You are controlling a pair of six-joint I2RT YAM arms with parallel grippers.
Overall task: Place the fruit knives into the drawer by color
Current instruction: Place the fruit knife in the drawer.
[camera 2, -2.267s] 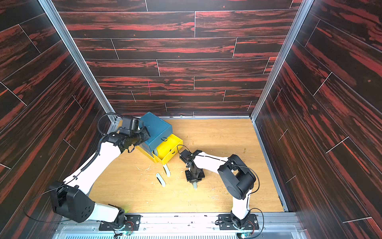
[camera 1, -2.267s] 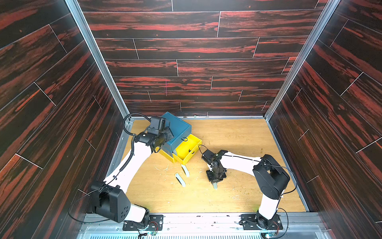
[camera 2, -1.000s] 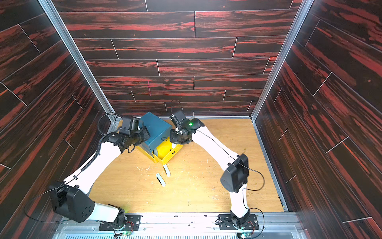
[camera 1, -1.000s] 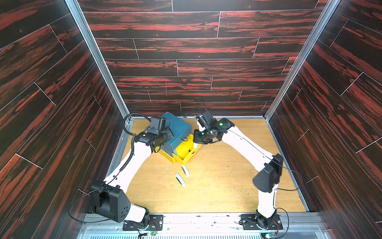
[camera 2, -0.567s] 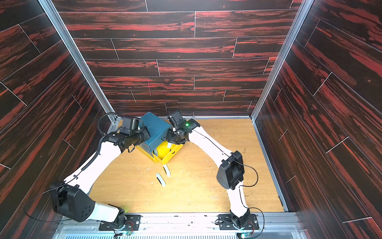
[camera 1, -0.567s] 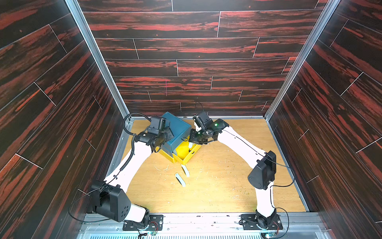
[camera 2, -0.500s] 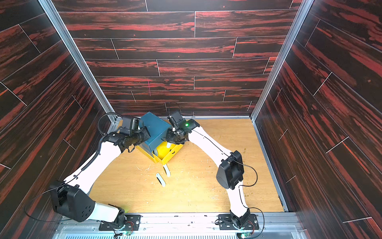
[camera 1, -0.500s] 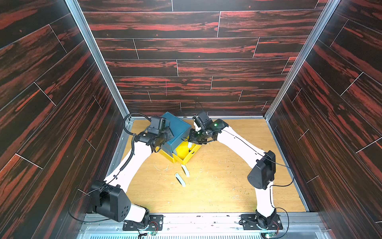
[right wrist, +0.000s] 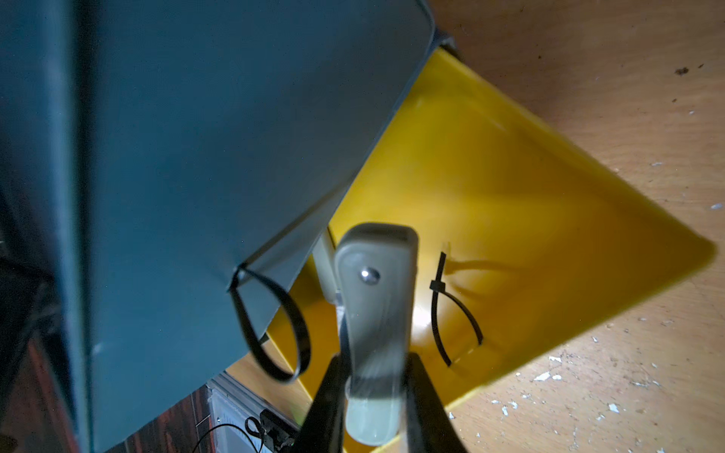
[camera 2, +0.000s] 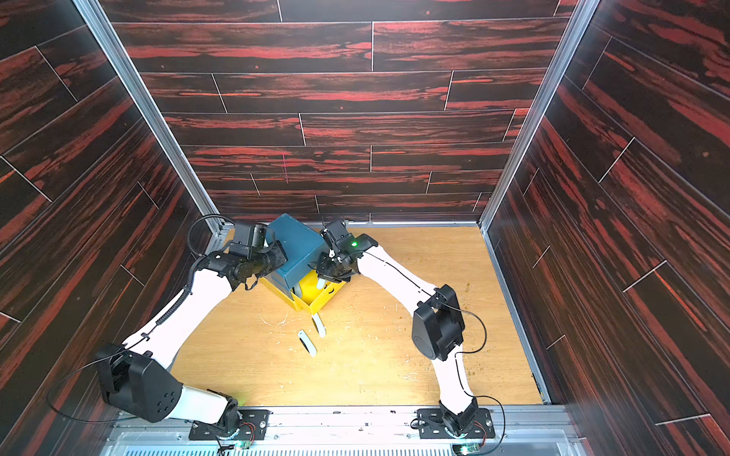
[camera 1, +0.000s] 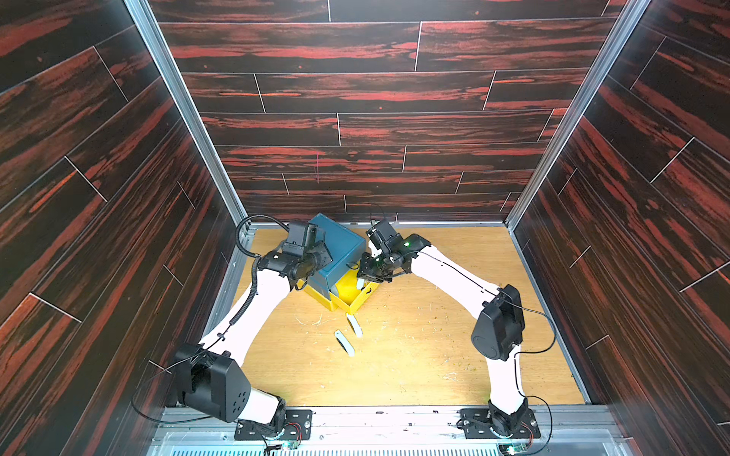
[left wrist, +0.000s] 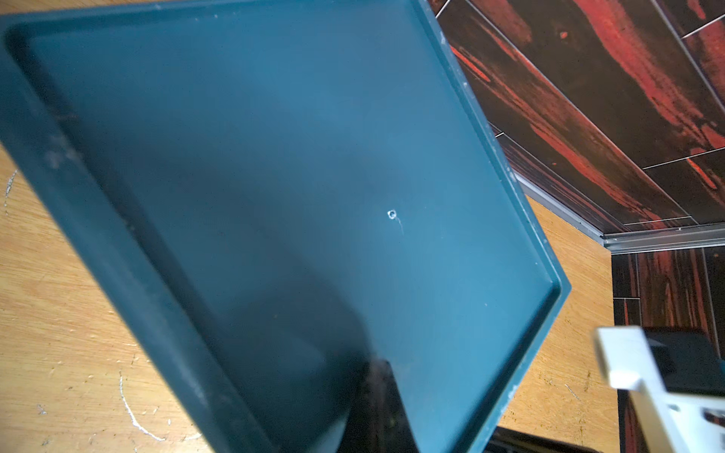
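The drawer chest (camera 1: 336, 248) (camera 2: 295, 245) stands at the back left, with a teal top and its yellow lower drawer (camera 1: 352, 297) (camera 2: 316, 297) (right wrist: 510, 188) pulled open. My right gripper (camera 1: 365, 276) (camera 2: 326, 276) (right wrist: 374, 392) hangs over the open drawer, shut on a pale grey-green fruit knife (right wrist: 374, 310) that points down into it. A second pale piece (right wrist: 326, 262) shows behind that knife, under the teal edge. Two pale fruit knives (camera 1: 354, 324) (camera 1: 344, 343) lie on the table in front of the chest. My left gripper (camera 1: 316, 260) (left wrist: 376, 408) is shut and rests on the teal top (left wrist: 274, 176).
Black loop pulls (right wrist: 274, 325) (right wrist: 455, 313) hang from the teal and yellow drawer fronts close to the held knife. The dark wood-pattern walls (camera 1: 375, 130) close in the wooden table (camera 1: 414, 355) on three sides. Part of the white right arm (left wrist: 647, 380) appears in the left wrist view.
My right arm has carried the knife back and to the left, from the middle of the table to over the open yellow drawer. The left arm and the two knives on the table have not moved.
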